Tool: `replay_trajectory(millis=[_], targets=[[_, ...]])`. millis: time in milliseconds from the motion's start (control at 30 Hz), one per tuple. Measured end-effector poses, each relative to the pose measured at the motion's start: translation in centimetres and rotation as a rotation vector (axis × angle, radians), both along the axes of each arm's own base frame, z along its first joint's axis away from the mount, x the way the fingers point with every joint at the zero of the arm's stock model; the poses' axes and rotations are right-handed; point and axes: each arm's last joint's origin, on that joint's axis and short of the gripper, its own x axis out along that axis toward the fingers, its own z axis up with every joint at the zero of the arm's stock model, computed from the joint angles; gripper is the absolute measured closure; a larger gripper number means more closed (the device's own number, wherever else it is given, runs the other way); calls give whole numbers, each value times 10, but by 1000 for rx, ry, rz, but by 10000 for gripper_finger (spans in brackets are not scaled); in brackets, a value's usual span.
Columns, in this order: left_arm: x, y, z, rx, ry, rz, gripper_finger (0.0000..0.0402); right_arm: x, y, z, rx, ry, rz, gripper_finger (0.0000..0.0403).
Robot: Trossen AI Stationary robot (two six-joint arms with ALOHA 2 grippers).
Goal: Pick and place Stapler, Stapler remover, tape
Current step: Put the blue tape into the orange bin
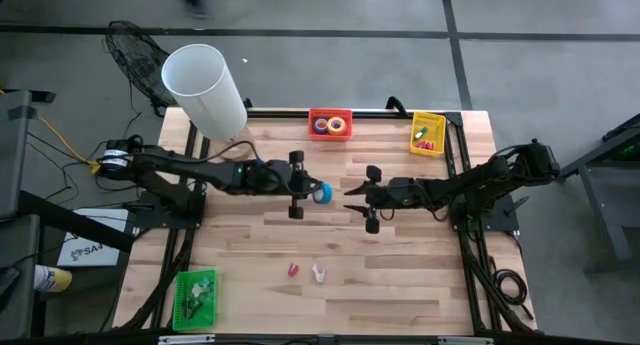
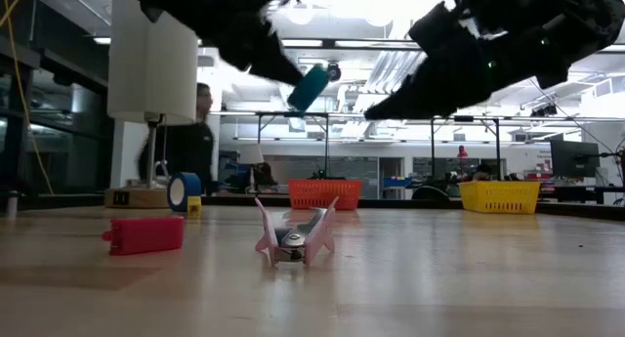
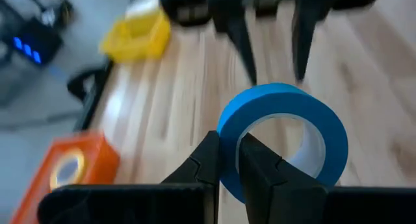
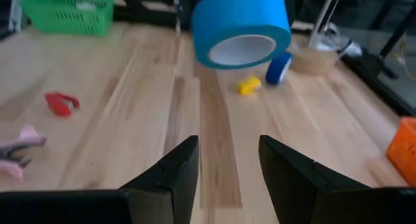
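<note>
Left gripper (image 1: 318, 192) clamped on blue tape roll (image 1: 322, 193), fingers pinching its wall, roll lifted off table (image 1: 400, 265), mid-table. Right gripper (image 1: 352, 200) just opposite, facing roll, fingers (image 4: 175, 169) apart, holding nothing, roll just ahead of its tips. Orange basket (image 1: 330, 124) with tape rolls beyond both grippers at far edge. Second blue roll (image 2: 183, 190) on table behind left arm. Pink staple remover (image 1: 318, 273) and red stapler (image 1: 293, 271) near side of grippers, apart from them.
</note>
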Motion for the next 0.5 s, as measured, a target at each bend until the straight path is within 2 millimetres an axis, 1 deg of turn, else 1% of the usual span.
replay_trajectory(millis=[167,500], targets=[[4,-1,10,41,-98,-46,374,2,1,7,-7,-73,49,249],[7,-2,19,101,-184,-96,374,5,3,23,-42,-240,99,249]])
